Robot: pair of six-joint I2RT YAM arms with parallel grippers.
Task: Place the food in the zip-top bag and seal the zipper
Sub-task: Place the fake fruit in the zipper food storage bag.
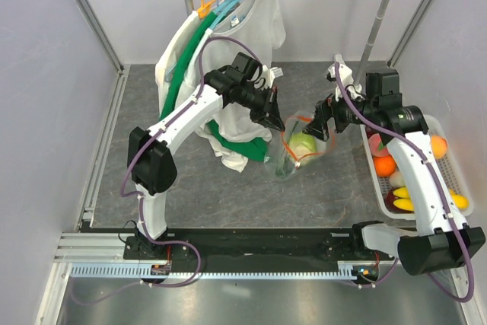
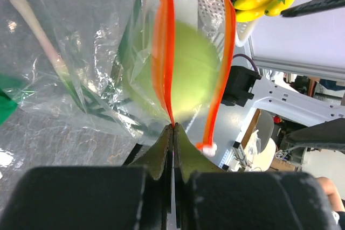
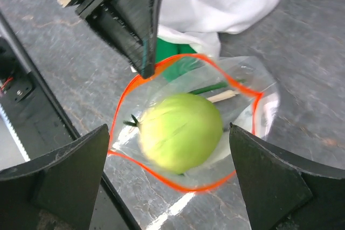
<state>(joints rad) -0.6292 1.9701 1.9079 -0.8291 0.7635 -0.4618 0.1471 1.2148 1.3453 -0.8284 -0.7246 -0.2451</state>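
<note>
Pinching zipper [image 2: 164, 52] of one zip-top bag [image 2: 81, 52]: left end effector [image 2: 172, 127], clamped; right end effector [image 1: 321, 121] gaping above one green round fruit [image 3: 180, 132] at bag mouth; one green onion [image 2: 38, 36] inside.

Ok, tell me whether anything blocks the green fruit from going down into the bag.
Nothing visible does. The green fruit is already inside the orange rim of the bag, which the left gripper pinches at one edge. The right gripper stands open above it, touching nothing.

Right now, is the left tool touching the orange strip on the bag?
Touching. The left wrist view shows the left tool shut on the orange strip, pinching it where its two sides meet.
</note>
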